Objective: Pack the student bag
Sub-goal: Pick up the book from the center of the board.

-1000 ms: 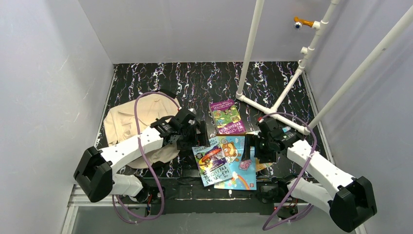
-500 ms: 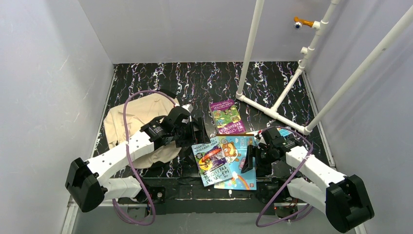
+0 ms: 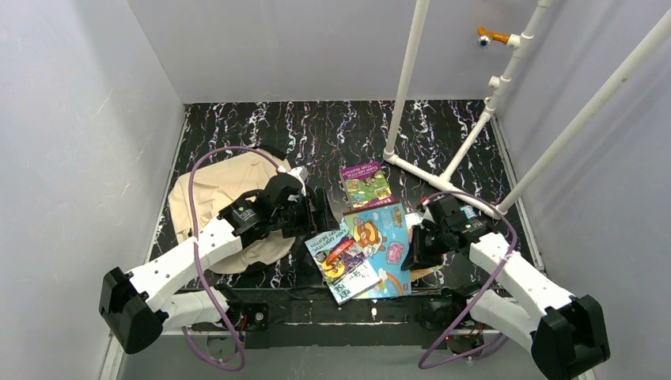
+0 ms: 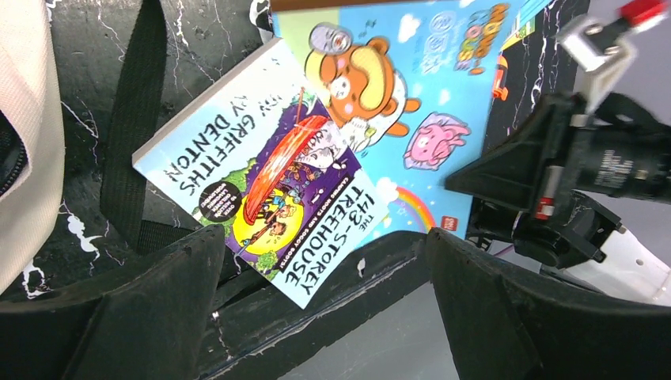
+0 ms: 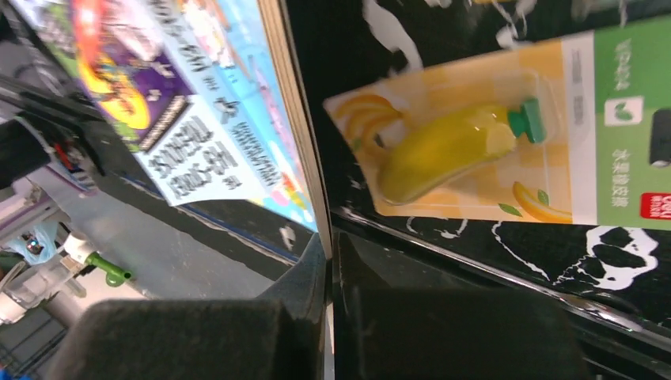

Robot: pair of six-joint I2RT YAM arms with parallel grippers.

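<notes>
Low over table | left end effector apart | right end effector pinching blue book

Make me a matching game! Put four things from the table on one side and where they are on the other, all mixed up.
Things:
1 student bag
2 treehouse book
3 blue bear book
4 banana pack

Places:
A edge pinched in the right claw
B lying on the blue bear book
C beige, at the left of the table
D flat on the table beside the right claw

Pairs: 1-C, 2-B, 3-A, 4-D
</notes>
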